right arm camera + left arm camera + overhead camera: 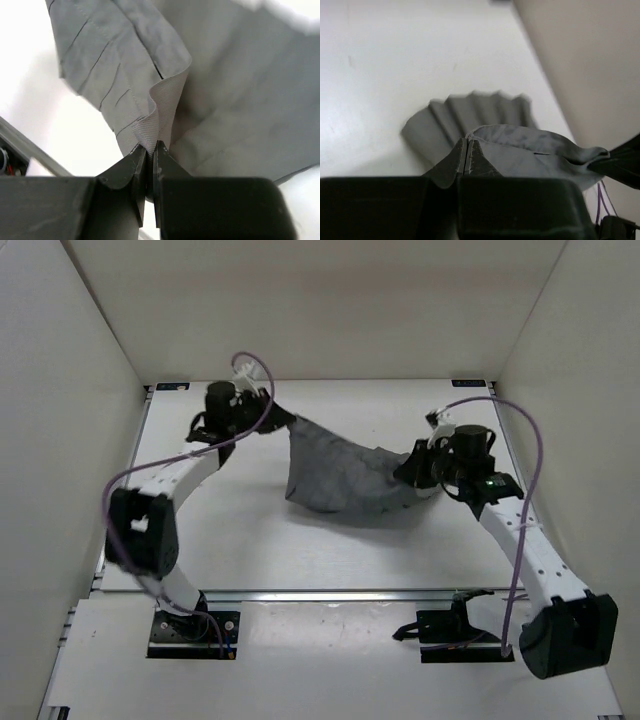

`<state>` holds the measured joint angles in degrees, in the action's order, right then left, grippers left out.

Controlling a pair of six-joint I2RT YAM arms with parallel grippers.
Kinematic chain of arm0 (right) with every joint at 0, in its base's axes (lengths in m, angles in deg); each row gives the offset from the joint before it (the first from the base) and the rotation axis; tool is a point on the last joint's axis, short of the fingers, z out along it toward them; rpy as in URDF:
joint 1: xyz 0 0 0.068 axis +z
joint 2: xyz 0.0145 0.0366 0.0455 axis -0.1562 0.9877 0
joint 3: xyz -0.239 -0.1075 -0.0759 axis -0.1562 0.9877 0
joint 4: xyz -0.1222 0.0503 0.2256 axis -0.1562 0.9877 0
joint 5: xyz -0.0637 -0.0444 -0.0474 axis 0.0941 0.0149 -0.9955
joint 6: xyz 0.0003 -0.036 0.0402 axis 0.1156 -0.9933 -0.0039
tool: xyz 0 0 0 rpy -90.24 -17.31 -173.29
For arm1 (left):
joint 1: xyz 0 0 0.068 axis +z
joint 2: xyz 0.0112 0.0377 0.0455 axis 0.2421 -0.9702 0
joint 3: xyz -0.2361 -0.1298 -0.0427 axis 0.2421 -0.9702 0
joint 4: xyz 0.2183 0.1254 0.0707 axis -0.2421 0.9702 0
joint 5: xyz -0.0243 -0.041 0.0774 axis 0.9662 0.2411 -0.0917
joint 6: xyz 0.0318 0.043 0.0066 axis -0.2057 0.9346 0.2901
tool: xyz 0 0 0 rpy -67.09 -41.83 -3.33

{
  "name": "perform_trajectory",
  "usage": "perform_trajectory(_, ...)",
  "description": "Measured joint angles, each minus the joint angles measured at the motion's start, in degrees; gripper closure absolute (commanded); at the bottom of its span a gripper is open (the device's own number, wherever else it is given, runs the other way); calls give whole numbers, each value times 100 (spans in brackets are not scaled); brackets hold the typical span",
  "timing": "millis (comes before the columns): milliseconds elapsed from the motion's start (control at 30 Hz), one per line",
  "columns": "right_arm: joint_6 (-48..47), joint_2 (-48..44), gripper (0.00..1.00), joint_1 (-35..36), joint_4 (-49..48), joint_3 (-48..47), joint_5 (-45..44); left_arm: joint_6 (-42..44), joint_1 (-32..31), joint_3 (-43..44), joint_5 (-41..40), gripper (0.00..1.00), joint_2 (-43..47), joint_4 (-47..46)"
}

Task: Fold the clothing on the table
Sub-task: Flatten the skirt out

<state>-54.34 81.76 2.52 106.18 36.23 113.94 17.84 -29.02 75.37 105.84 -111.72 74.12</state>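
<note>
From above, the grey clothing [340, 478] spans between the two grippers over the white surface [250, 540]. The left gripper [283, 422] sits at the cloth's far upper corner. The right gripper [414, 470] sits at the opposite end, and most of the fabric sags in wrinkles between them.

In the left wrist view, the left gripper [466, 149] has its jaws pressed together on a thin edge of the clothing [520, 147]. From the tips, a bunched roll of cloth runs off to the gripper's right. A pleated flap fans out on the surface [395, 65] just beyond the tips. A beige wall [590, 65] rises further to the right.

In the right wrist view, the right gripper [150, 150] is clamped on a raised fold of the clothing [240, 100]. The fold stands up straight from between the tips. Pleated cloth spreads ahead and to the left, smoother cloth spreads to the right, and bare surface [30, 100] shows to the gripper's left
</note>
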Motion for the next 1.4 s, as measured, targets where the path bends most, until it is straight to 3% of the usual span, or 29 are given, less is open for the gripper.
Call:
perform_trajectory(267,-372,-1259,100,-675,-341,-1320,695,350,313,-4,-551,100,3810,452)
perform_trajectory(433,-424,-1276,100,-1005,-323,-1867,1416,518,396,81,-807,100,4837,986)
perform_trajectory(633,-584,-369,100,-807,-350,-2487,1779,619,573,76,-1010,100,4419,1331)
perform_trajectory(867,-761,1344,100,-516,-560,-2815,1832,654,761,146,-992,100,2920,1281)
perform_trajectory(1067,-1014,2992,100,-501,-415,-4802,2013,719,1038,1563,-831,100,1355,1552)
perform_trajectory(1267,-1025,3176,100,-820,-879,-5980,2551,750,1121,2304,-791,100,1550,1475)
perform_trajectory(1333,-966,3110,100,-1005,-1233,-5751,2907,754,1064,1871,-796,100,1965,1204)
perform_trajectory(1400,-881,2896,100,-1102,-1694,-4907,3049,721,962,1001,-811,100,2553,960)
